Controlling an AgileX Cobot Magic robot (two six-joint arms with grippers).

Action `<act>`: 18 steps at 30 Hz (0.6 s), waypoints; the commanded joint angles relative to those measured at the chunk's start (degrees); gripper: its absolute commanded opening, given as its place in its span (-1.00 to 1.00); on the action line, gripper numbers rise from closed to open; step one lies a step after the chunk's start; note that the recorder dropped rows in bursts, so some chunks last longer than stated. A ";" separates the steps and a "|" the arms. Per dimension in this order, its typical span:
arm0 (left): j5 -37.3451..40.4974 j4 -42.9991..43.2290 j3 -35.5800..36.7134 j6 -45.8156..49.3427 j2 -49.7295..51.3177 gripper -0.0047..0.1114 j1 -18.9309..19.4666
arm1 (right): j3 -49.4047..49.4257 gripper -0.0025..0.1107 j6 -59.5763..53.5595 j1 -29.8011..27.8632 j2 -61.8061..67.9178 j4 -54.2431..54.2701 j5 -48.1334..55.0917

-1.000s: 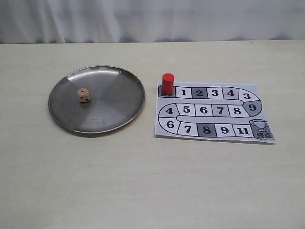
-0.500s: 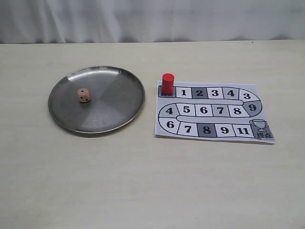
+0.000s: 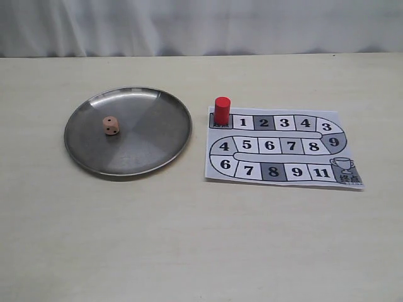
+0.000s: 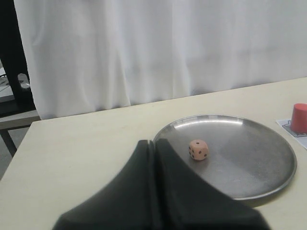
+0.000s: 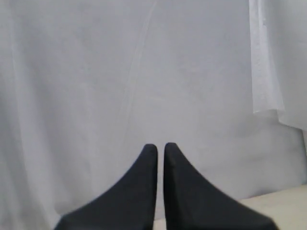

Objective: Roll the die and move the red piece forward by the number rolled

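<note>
The die point(image 3: 111, 125) rests in the metal plate point(image 3: 157, 141), left of the plate's centre in the exterior view. The red piece point(image 3: 221, 110) stands upright on the start square of the game board point(image 3: 281, 146), which lies on the bench point(image 3: 189, 239) just beside the plate. Left jaws: together, empty, with the die ahead of the tips. Right jaws: all but together, empty, facing only the curtain point(image 5: 144, 72). The left arm is judged nearer the die. A cube offers no preferred grip axis.

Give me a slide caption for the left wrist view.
Shut left gripper faces the die in a steel plate; red piece beyond.
</note>
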 commanded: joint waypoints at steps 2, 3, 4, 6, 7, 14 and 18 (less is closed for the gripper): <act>-0.51 -0.16 0.10 -0.05 -0.06 -0.92 -0.14 | 0.03 -0.88 -0.68 -0.16 5.41 -0.80 2.98; -0.51 -0.16 0.10 -0.05 -0.06 -0.92 -0.14 | 0.03 -0.88 -0.68 -0.16 7.95 -0.80 3.74; -0.51 -0.16 0.10 -0.05 -0.06 -0.92 -0.14 | -0.26 -0.88 -0.68 -0.16 10.82 -0.80 5.86; -0.51 -0.16 0.10 -0.05 -0.06 -0.92 -0.14 | -3.48 -0.88 -0.68 -0.16 17.80 -0.80 10.38; -0.51 -0.16 0.10 -0.05 -0.06 -0.92 -0.14 | -4.30 -0.88 -0.68 -0.16 21.92 -0.80 10.16; -0.51 -0.16 0.10 -0.05 -0.06 -0.92 -0.14 | -12.41 -0.88 0.28 5.44 55.72 0.02 10.27; -0.51 -0.16 0.10 -0.05 -0.06 -0.92 -0.14 | -20.66 -0.88 -0.04 20.04 68.46 -3.60 10.12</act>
